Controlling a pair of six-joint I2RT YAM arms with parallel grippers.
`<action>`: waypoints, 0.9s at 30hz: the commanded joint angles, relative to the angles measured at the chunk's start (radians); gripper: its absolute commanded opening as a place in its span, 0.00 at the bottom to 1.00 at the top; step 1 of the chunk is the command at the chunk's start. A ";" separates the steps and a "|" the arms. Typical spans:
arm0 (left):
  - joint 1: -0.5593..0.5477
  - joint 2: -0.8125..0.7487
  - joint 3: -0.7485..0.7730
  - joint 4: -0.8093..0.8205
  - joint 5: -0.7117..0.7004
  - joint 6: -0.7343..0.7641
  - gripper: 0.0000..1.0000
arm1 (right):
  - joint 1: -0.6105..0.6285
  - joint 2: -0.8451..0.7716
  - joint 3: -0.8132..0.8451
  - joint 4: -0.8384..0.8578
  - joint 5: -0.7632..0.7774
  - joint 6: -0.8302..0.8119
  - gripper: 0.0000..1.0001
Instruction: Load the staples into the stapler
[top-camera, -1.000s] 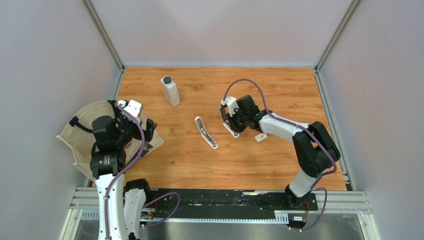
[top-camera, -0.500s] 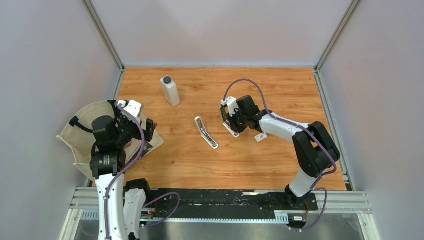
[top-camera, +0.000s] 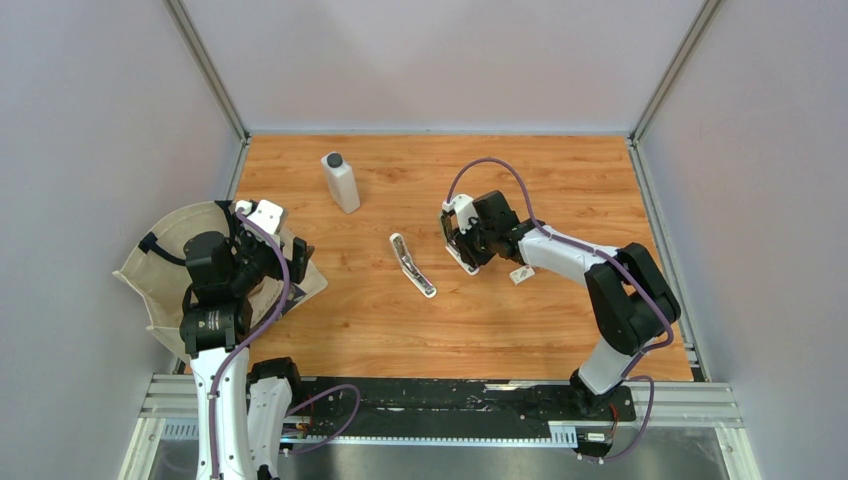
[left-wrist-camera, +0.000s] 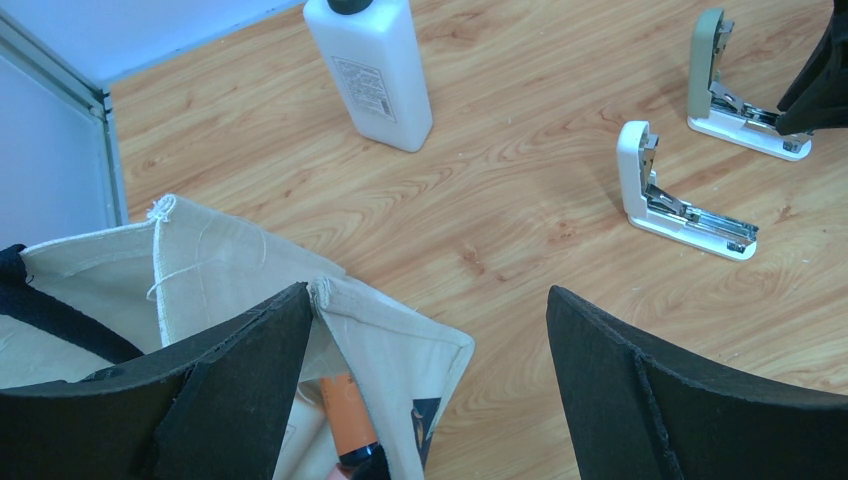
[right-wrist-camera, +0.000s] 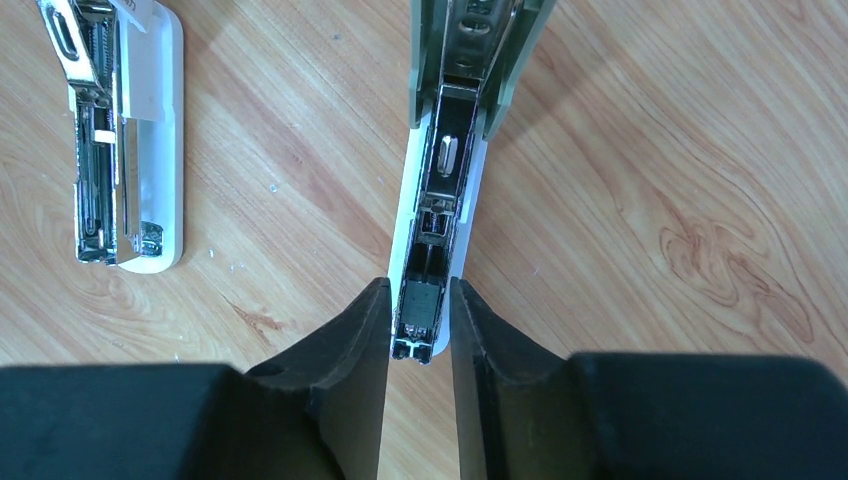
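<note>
A green-topped stapler (right-wrist-camera: 445, 180) lies hinged open on the wooden table. My right gripper (right-wrist-camera: 418, 300) is opening at the near end of its white base; it also shows in the top view (top-camera: 465, 255). A second, white stapler (top-camera: 412, 265) lies open just to its left, and appears in the right wrist view (right-wrist-camera: 125, 150) and the left wrist view (left-wrist-camera: 680, 200). The staples (top-camera: 521, 273), a tiny white box, lie on the table right of my right gripper. My left gripper (left-wrist-camera: 430, 330) is open and empty over the corner of a cloth bag (left-wrist-camera: 200, 270).
A white bottle with a dark cap (top-camera: 341, 182) stands at the back left of the table. The beige cloth bag (top-camera: 170, 250) lies at the left edge with an orange item (left-wrist-camera: 340, 410) inside. Grey walls enclose the table on three sides.
</note>
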 joint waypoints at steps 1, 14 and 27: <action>0.009 0.013 -0.024 -0.059 0.008 -0.002 0.95 | 0.005 0.003 0.037 0.012 -0.001 -0.011 0.32; 0.009 0.017 -0.023 -0.060 0.010 -0.004 0.95 | -0.099 -0.214 0.067 -0.125 -0.007 -0.076 0.37; 0.009 -0.013 -0.020 -0.062 0.030 -0.014 0.95 | -0.484 -0.237 0.005 -0.292 -0.019 -0.178 0.31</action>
